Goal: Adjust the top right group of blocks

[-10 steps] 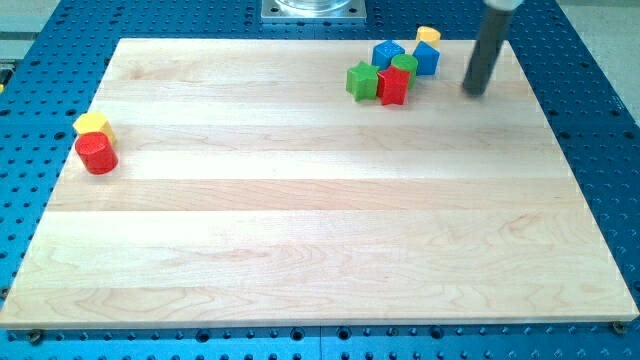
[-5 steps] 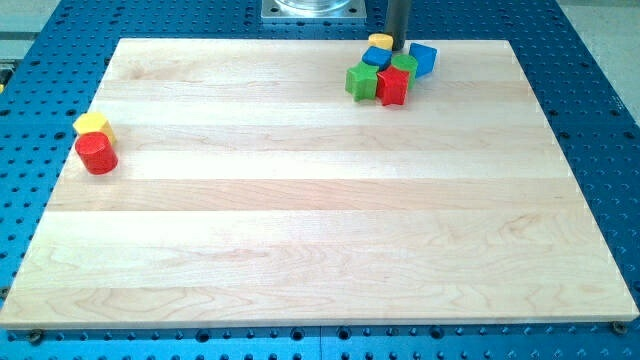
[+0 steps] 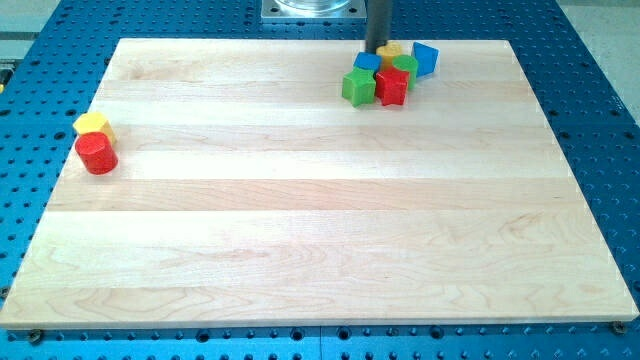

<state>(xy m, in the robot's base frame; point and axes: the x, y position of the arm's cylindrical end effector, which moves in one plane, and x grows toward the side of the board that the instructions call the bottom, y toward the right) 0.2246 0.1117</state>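
Observation:
A tight group of blocks sits at the view's top right: a green block (image 3: 358, 87), a red block (image 3: 392, 86), a green cylinder (image 3: 405, 66), a blue block (image 3: 367, 63), a yellow block (image 3: 391, 50) and a second blue block (image 3: 425, 58). My tip (image 3: 377, 52) stands at the group's top edge, just above the first blue block and right beside the yellow block's left side. The rod comes down from the view's top.
A yellow block (image 3: 92, 124) and a red cylinder (image 3: 97, 153) touch each other at the left edge of the wooden board (image 3: 300, 220). A metal base (image 3: 312, 8) sits above the board's top edge. Blue perforated table surrounds the board.
My tip swept from the group's right side to its top edge and on leftward. The yellow block shifted left along the top. The green block slid slightly left and down.

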